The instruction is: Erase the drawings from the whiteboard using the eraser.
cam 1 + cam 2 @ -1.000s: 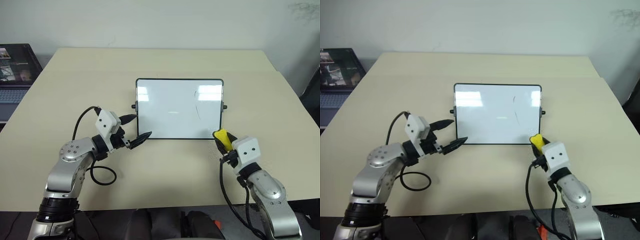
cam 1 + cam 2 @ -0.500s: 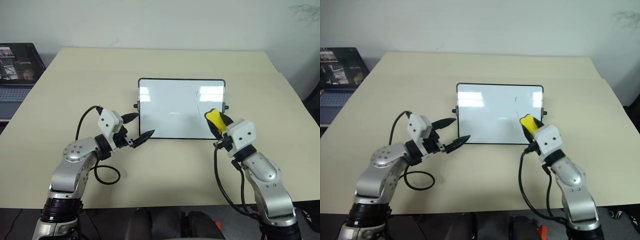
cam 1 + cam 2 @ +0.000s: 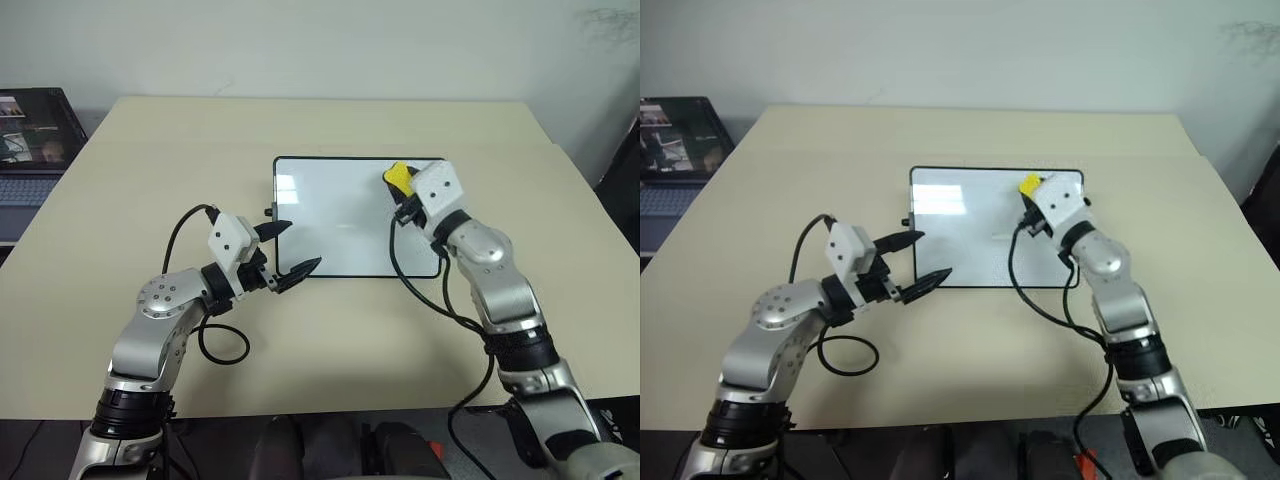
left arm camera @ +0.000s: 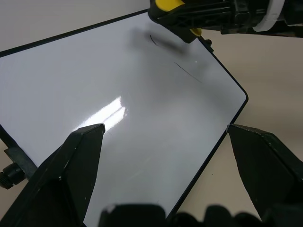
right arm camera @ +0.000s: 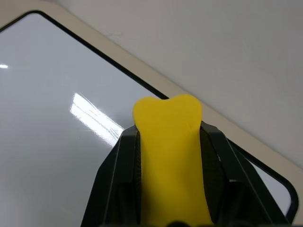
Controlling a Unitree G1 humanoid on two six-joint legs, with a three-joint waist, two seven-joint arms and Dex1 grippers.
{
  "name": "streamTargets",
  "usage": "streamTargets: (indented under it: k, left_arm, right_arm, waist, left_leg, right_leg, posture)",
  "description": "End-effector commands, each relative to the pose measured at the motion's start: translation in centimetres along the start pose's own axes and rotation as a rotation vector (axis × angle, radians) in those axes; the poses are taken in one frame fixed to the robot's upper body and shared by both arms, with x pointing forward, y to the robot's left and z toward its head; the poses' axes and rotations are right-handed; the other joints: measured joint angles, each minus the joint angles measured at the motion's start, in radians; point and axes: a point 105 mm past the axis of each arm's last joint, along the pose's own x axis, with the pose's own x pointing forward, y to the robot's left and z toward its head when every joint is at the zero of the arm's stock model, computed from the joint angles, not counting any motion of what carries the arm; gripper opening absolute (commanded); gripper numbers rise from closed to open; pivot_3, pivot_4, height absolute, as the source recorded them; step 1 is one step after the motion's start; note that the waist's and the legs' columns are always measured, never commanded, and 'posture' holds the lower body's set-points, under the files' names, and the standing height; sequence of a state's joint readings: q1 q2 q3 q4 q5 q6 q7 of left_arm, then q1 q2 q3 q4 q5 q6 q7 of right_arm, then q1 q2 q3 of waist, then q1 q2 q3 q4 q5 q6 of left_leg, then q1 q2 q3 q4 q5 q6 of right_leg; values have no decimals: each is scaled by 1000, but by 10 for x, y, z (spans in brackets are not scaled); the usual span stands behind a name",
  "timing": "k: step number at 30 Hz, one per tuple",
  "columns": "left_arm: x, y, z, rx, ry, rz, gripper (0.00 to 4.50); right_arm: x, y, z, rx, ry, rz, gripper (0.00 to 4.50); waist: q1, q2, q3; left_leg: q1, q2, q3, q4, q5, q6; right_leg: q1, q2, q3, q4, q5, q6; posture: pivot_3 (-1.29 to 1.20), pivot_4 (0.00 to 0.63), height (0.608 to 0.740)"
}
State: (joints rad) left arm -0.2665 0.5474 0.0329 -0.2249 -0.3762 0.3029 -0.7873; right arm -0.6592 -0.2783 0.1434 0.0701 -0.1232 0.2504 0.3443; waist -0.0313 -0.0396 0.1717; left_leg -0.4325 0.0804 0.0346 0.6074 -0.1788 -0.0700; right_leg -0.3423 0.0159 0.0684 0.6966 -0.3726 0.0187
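Note:
The whiteboard (image 3: 335,215) stands propped up in the middle of the table. Thin dark drawings (image 4: 187,72) mark its right part, near the upper right corner. My right gripper (image 3: 400,186) is shut on the yellow eraser (image 3: 396,177) and holds it over that upper right corner, close to the strokes. In the right wrist view the eraser (image 5: 168,142) sticks out between the two black fingers (image 5: 118,161), with the board's edge beneath. My left gripper (image 3: 303,246) stands open at the board's lower left edge, nothing between its fingers (image 4: 80,156).
An open laptop (image 3: 30,130) sits off the table's far left corner. The beige table (image 3: 200,140) has bare room all around the board. Black cables (image 3: 215,345) loop from both wrists over the near part of the table.
My right gripper has carried the eraser from the board's lower right corner up and across to its upper right part. The left gripper has moved a little to the right.

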Motion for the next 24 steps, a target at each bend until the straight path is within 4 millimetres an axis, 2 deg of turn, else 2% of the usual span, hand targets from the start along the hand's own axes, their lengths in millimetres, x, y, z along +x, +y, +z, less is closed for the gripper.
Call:
streamTargets:
  k: [1,5,9,11,18,22,24]
  left_arm:
    - [1,-4,9,29,-28,-9,4500]
    - [1,-4,9,28,-28,-9,4500]
    - [1,-5,8,26,-28,-7,4500]
    - [0,-5,7,23,-25,-7,4500]
    - [0,-5,7,18,-27,-9,4500]
    - [1,-6,6,13,-26,-14,4500]
    - [2,-6,5,13,-25,-16,4500]
  right_arm:
    - [11,-6,12,-33,-32,-17,1282]
    - [22,-4,-1,-20,51,-7,1282]
    - [20,-2,-21,15,143,1,1282]
    - [11,3,-44,35,237,25,1282]
    - [-14,22,-84,30,378,94,1282]
    - [-34,40,-117,33,469,121,1281]
    - [-39,43,-127,32,492,121,1281]
  waist:
    - [0,0,0]
    - [-1,0,0]
    - [-1,0,0]
    - [-1,0,0]
    - [-1,-2,-3]
    - [-3,-3,-3]
    - [-3,-4,-7]
  left_leg:
    - [0,0,0,0,0,0]
    - [0,0,0,0,0,0]
    - [0,1,0,1,0,0]
    - [1,1,0,1,0,0]
    - [10,0,0,1,0,0]
    - [25,1,0,1,0,0]
    - [35,1,-1,-1,0,0]
  right_leg:
    - [0,0,0,0,0,0]
    - [0,0,0,1,0,0]
    - [0,0,0,1,0,0]
    - [1,-1,0,2,0,0]
    - [11,-2,-3,2,0,0]
    - [24,-3,-2,0,0,1]
    - [29,-4,-1,-1,-3,3]
  posture:
    - [0,150,740]
    - [0,150,740]
    - [0,150,740]
    - [0,150,740]
    - [0,150,740]
    - [0,150,740]
    - [0,150,740]
